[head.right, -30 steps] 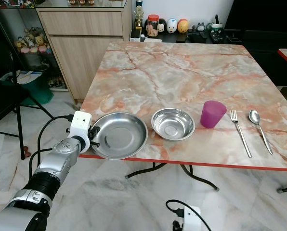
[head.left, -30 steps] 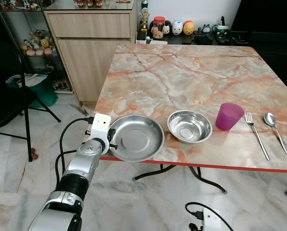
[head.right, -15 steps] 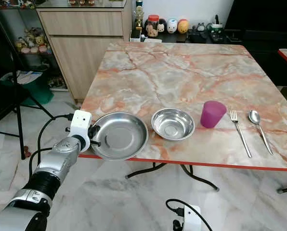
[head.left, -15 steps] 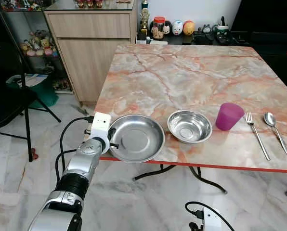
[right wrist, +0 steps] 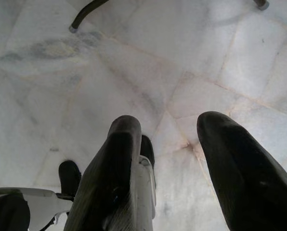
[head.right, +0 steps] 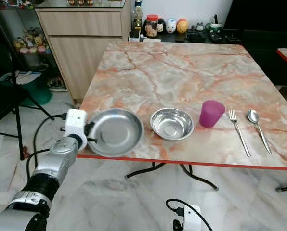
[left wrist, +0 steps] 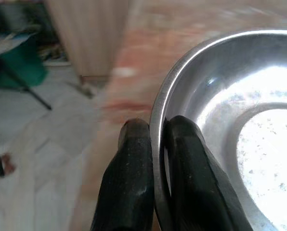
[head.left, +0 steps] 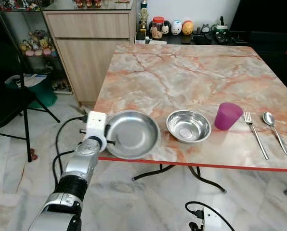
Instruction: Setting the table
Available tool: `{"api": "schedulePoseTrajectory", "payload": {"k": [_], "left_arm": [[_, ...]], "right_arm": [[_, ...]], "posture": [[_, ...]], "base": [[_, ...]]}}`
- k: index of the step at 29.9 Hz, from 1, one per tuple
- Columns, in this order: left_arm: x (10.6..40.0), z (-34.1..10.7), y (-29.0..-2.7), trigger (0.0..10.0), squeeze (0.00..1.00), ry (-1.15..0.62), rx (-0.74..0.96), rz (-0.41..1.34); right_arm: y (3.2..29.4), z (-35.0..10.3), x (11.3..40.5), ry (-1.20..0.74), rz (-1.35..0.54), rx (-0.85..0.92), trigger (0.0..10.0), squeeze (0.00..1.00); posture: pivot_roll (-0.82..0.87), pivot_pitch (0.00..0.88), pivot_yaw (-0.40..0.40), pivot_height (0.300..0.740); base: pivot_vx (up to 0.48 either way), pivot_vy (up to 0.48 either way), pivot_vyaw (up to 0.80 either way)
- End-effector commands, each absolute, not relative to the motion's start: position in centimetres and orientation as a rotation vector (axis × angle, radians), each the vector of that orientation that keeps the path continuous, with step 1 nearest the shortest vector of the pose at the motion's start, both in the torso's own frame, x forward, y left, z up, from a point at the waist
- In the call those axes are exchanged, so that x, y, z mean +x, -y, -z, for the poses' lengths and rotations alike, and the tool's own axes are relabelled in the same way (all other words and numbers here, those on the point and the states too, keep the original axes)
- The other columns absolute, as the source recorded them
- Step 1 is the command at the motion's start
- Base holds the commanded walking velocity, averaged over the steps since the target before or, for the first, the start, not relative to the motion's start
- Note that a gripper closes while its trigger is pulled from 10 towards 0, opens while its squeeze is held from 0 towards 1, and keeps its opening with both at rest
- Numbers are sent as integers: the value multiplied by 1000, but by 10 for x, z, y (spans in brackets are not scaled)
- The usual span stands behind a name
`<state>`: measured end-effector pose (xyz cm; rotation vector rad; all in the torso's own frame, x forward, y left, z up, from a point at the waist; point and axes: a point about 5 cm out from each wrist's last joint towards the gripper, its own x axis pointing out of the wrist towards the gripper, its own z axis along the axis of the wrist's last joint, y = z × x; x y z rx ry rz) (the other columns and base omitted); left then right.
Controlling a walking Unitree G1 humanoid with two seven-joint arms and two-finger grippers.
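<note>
- The steel plate [head.left: 132,134] is held by its left rim in the clamped left gripper [left wrist: 153,144], at the tabletop's [head.left: 191,72] near-left edge.
- The right gripper [right wrist: 177,159] is seen spread apart above the floor.
- A steel bowl [head.left: 188,126], purple cup [head.left: 228,116], fork [head.left: 255,134] and spoon [head.left: 274,129] are lined up rightward.

A square table [head.left: 191,72] with a peach-veined marble top and red edge stands on pale marble floor tiles [head.left: 134,202]. Behind its far left corner is a light wood cabinet [head.left: 90,43]. Left of the cabinet, a glass shelf holds small figurines [head.left: 35,45]; jars and toys [head.left: 172,28] line a dark sideboard beyond the table.
</note>
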<state>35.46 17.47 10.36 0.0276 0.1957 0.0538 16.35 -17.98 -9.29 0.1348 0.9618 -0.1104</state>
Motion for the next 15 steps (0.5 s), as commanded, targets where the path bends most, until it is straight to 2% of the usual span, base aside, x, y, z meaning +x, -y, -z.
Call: {"api": "schedulePoseTrajectory", "payload": {"k": [1, 7, 8, 9, 10, 15], "left_arm": [[350, -100, -183, 0, 0, -182, -6, -98], [342, -108, -186, 0, 0, -49, -185, -111], [340, -111, -184, 1412, 0, -2, -227, -108], [340, -114, -184, 6392, 0, 26, -242, -114], [339, -120, -183, 10000, 0, 79, -259, -123], [337, -145, -178, 10000, 0, 240, -221, -98]], "right_arm": [[180, 94, 162, -976, 110, 132, 10000, 0], [182, 94, 161, -976, 111, 128, 10000, 0], [182, 94, 161, -976, 112, 127, 10000, 0], [183, 94, 161, -975, 113, 126, 10000, 0], [187, 94, 159, -971, 122, 125, 10000, 0], [202, 93, 153, -960, 145, 120, 10000, 0]], "posture": [[56, 0, -12, 740], [54, 0, -20, 740], [53, 0, -23, 740], [53, 0, -25, 740], [52, 0, -29, 740], [49, 0, -43, 740]], "base": [[0, 0, 0], [0, 0, 0], [0, 0, 0], [0, 0, 0], [0, 0, 0], [0, 0, 0]]}}
